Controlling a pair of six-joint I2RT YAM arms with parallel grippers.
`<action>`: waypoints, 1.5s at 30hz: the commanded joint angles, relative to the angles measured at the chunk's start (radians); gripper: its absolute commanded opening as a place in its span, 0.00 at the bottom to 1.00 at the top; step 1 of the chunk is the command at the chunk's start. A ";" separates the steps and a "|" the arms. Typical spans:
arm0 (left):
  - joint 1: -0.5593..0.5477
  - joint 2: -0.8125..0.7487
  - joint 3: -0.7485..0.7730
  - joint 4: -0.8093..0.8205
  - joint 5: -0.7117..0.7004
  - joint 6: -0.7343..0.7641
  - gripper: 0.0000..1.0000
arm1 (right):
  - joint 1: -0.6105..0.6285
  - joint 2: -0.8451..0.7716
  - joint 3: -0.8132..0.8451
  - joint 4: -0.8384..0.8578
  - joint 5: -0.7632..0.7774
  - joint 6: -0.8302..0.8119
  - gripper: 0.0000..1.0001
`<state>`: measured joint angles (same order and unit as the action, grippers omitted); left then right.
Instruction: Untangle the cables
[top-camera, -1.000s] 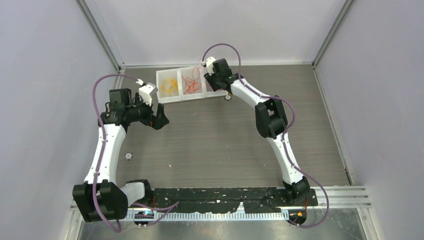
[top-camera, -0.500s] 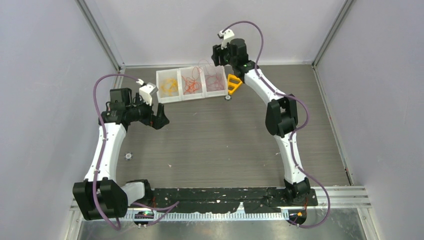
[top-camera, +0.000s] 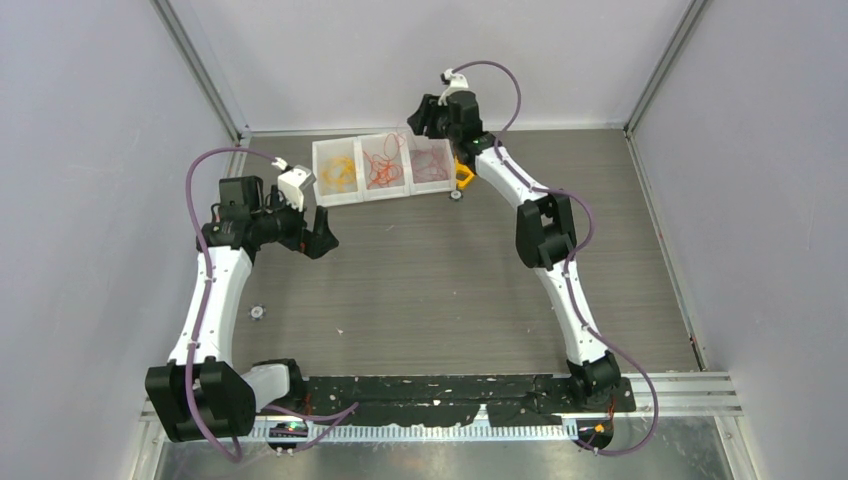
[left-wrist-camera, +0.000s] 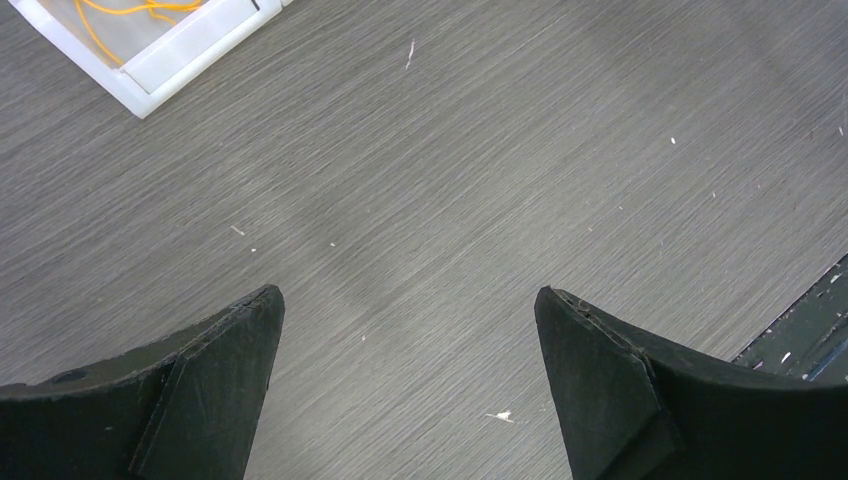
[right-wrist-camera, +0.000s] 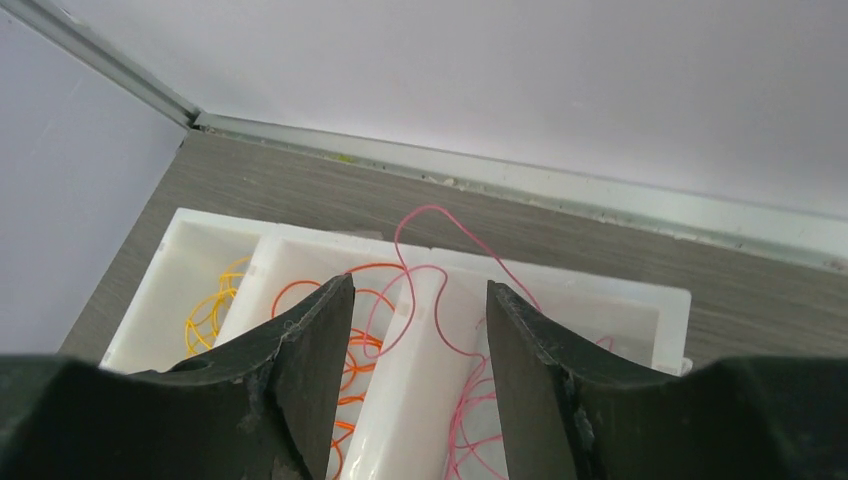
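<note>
Status, top view: my left tool (top-camera: 322, 235) hangs over bare bench (top-camera: 420, 270) at 10 o'clock, jaws wide, nothing in them. My right tool (top-camera: 418, 115) sits at 12 o'clock, above the right end of the white tray (top-camera: 385, 193). The tray has three bins: yellow cables (top-camera: 341, 172) in the left one, orange cables (top-camera: 381, 165) in the middle, pink cables (top-camera: 430, 160) in the right. An orange-yellow triangle (top-camera: 464, 177) lies just beside the tray at its 3 o'clock, partly under my right arm.

Left wrist view: left tool (left-wrist-camera: 405, 300) wide apart, only bench (left-wrist-camera: 450, 150) between the fingers. Tray (left-wrist-camera: 170, 62) corner at 11 o'clock, with a bit of the yellow cables (left-wrist-camera: 130, 10) inside.

Right wrist view: right tool (right-wrist-camera: 420, 290) partway apart, gripping nothing. Seen through the gap, a loop of the pink cables (right-wrist-camera: 430, 215) stands up over the divider between the middle and right bins of the tray (right-wrist-camera: 215, 222). Orange cables (right-wrist-camera: 360, 345) show beside my left finger, yellow cables (right-wrist-camera: 210, 310) at 9 o'clock.
</note>
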<state>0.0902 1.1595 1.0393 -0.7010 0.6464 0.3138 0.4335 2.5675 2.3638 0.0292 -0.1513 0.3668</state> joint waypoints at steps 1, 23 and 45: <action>0.008 -0.024 0.010 0.003 0.002 -0.010 0.99 | 0.013 0.005 0.034 0.022 0.024 0.076 0.57; 0.009 -0.052 -0.011 -0.012 -0.028 0.011 0.99 | 0.029 0.094 0.057 -0.008 0.044 0.150 0.44; 0.009 -0.045 -0.016 0.005 0.002 -0.001 0.99 | -0.004 -0.167 -0.223 -0.015 0.074 -0.009 0.05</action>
<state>0.0940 1.1210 1.0241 -0.7120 0.6216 0.3187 0.4351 2.5259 2.1620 0.0269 -0.1146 0.4389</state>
